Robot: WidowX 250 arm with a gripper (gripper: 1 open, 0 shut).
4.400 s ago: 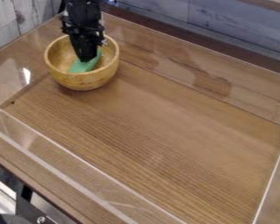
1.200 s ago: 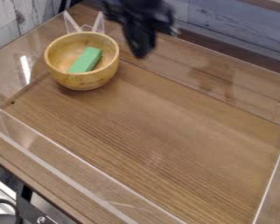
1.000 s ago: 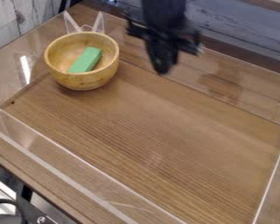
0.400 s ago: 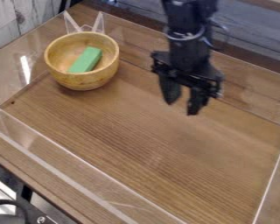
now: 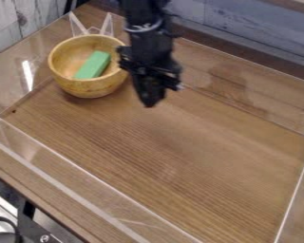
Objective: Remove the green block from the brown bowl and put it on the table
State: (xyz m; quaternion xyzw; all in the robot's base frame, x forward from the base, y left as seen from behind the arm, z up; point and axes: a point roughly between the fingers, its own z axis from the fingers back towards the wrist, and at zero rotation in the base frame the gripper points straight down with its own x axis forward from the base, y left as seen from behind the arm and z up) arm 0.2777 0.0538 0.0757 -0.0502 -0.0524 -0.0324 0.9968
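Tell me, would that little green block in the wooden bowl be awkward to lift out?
Probably light and stiff: the green block is a small, flat, plain-faced bar. It lies tilted against the inner slope of the brown bowl, so it may slide if nudged. Flat-sided, it is unlikely to roll once placed on the table. The claw hangs beside the bowl, shut and empty.
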